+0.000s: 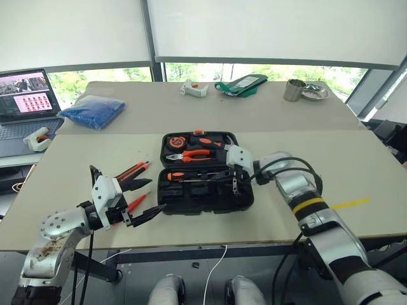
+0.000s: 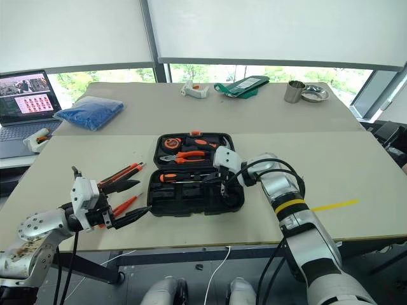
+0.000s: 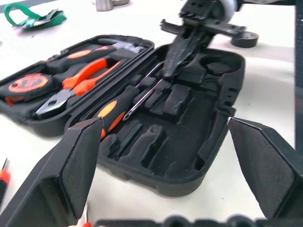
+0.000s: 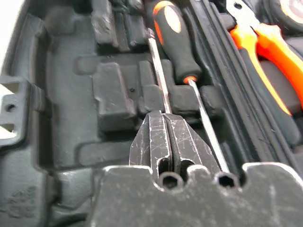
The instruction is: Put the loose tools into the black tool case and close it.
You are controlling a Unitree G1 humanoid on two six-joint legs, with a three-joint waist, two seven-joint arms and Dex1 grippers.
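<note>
The case (image 1: 205, 198) lies open at the table's (image 1: 318, 159) middle, its far half holding the pliers (image 1: 189, 154) and tape measure (image 1: 174, 141), its near half holding one screwdriver (image 4: 176, 42) along its far edge. The right gripper (image 4: 165, 124) reaches into the near half, fingers pinched on a thin metal shaft (image 4: 158, 71) beside that screwdriver. The left gripper (image 1: 145, 198) stands spread wide and empty just left of the case, with loose tools (image 1: 135, 169) on the table there.
</note>
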